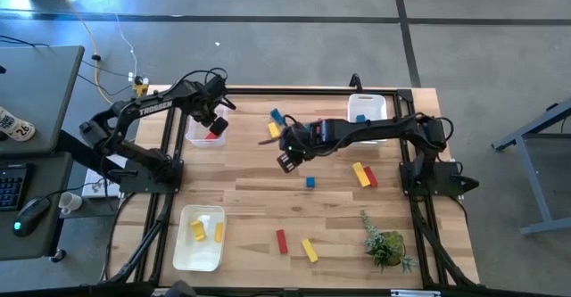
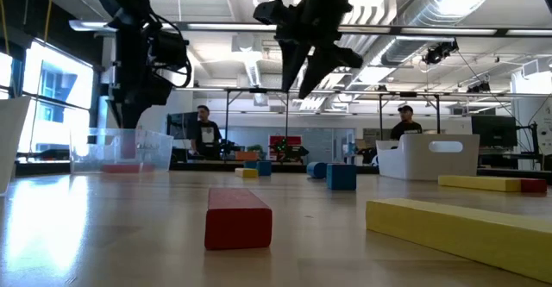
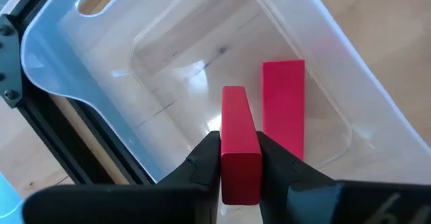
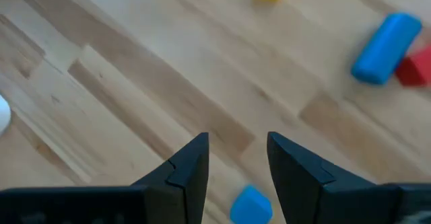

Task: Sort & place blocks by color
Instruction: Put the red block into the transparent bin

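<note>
I see a red bar (image 3: 240, 146) pinched above the clear bin (image 3: 81, 62), a second red bar (image 3: 283, 109) lying inside. On the pale striped wood table (image 1: 259, 199): blue cube (image 1: 310, 182), yellow bar (image 1: 309, 250), green plant (image 1: 385, 242). The far right bin (image 1: 373, 106) looks white, perhaps clear.

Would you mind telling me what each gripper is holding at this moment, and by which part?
The left gripper pinches a red block by its long sides near one end, over the clear bin. The right gripper is open and holds nothing.
</note>
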